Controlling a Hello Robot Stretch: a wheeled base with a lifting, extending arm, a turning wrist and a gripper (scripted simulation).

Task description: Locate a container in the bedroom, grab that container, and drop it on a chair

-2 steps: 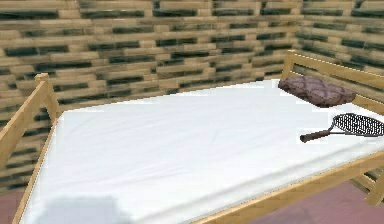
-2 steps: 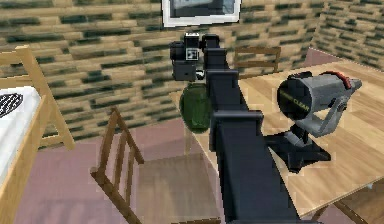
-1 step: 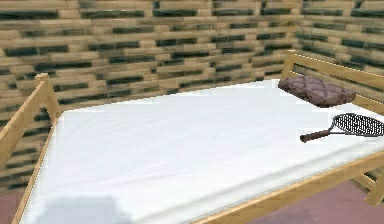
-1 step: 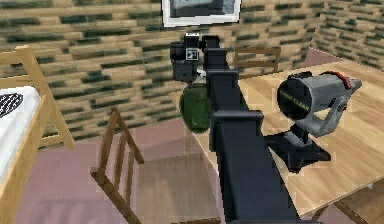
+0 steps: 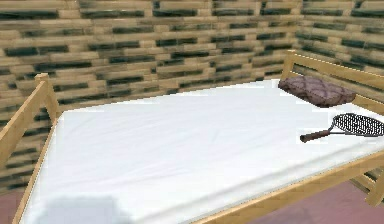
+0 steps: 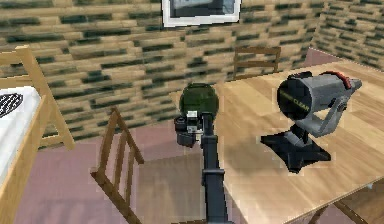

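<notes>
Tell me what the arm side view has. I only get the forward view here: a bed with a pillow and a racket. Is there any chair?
Observer: Yes. A wooden chair stands at the arm side view's lower left, beside a wooden table.
Operator: Does the end effector hold anything?
Observer: The end effector holds a dark green rounded thing, which hangs clear of the table and the chair.
Operator: Is it over the seat yet?
Observer: I cannot tell that. One more fact: a second chair stands at the table's far side, against the brick wall.
</notes>
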